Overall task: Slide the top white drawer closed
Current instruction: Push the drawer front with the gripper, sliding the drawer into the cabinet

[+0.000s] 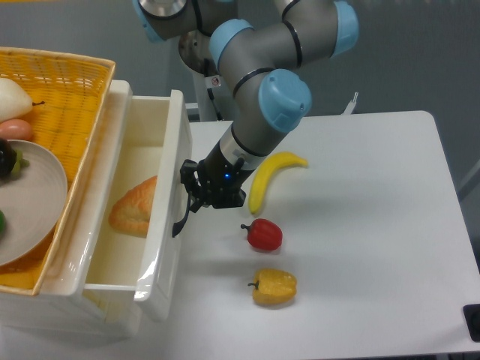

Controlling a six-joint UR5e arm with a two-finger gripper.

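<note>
The top white drawer (161,142) stands pulled far out to the right of the cabinet, and its deep tray is open from above. A brown bread piece (135,207) lies inside it. The flat front panel (171,247) faces right. My gripper (190,186) points left at the panel's outer face. Its fingers look spread, one above and one below, and they hold nothing. Whether they touch the panel I cannot tell.
A yellow wicker basket (71,82) sits on the cabinet at the left, holding a grey plate (34,202) and some food items. A banana (271,177), a red pepper (263,235) and a yellow pepper (274,287) lie on the white table (375,225) right of the drawer front.
</note>
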